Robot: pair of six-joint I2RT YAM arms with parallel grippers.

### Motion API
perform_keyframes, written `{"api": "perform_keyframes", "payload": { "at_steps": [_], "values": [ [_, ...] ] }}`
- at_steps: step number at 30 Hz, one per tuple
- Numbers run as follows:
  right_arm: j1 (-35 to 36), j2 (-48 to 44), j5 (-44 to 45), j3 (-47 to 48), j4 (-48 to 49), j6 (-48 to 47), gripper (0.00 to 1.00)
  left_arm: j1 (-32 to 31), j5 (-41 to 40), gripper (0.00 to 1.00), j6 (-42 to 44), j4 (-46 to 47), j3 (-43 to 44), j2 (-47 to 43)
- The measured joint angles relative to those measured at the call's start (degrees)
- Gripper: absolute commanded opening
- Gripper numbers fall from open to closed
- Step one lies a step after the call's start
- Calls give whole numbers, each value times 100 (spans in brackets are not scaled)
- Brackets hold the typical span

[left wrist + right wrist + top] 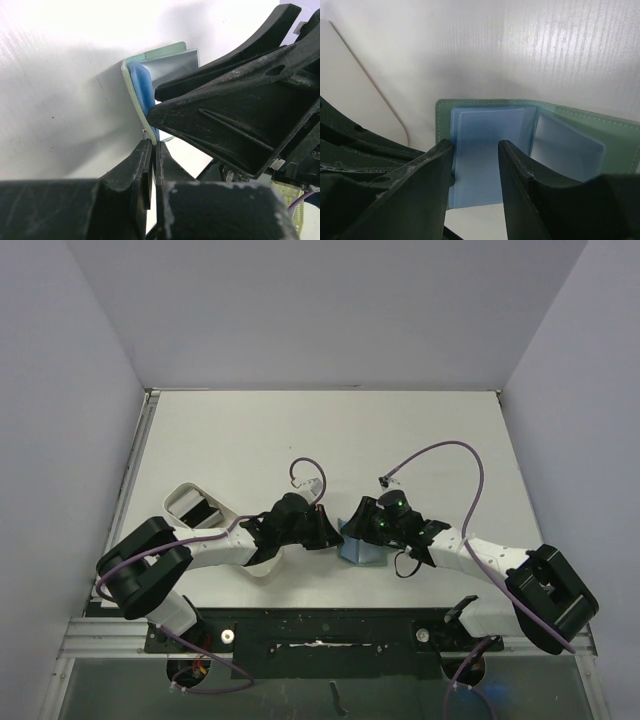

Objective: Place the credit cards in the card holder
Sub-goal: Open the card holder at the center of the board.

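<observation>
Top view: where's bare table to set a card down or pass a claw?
Bare: the far half of the table, beyond the purple cables. Crowded: near centre, where left claw, right claw, card holder and white tray bunch together.

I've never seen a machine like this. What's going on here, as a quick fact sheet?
card holder: open, green outside, blue pockets inside, between the two hands
left hand: shut on the card holder's green edge
right hand: open, fingertips at a blue pocket
credit cards: none clearly visible
white tray: on the table, by the left arm
</observation>
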Motion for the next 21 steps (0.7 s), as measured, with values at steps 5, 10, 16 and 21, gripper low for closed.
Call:
{"api": "perform_keyframes", "payload": {
  "at_steps": [5, 10, 16, 21],
  "values": [
    [0, 59, 4, -2, 48, 39, 38, 0, -17, 12, 7, -28, -2, 7],
    [0, 57, 68, -52, 42, 57, 36, 0, -15, 20, 2, -24, -2, 7],
    [0, 55, 153, -127, 17, 59, 29, 0, -2, 24, -7, 11, -2, 9],
    [0, 55, 160, -177, 17, 61, 15, 0, 103, 25, -42, 144, -2, 87]
  ]
}}
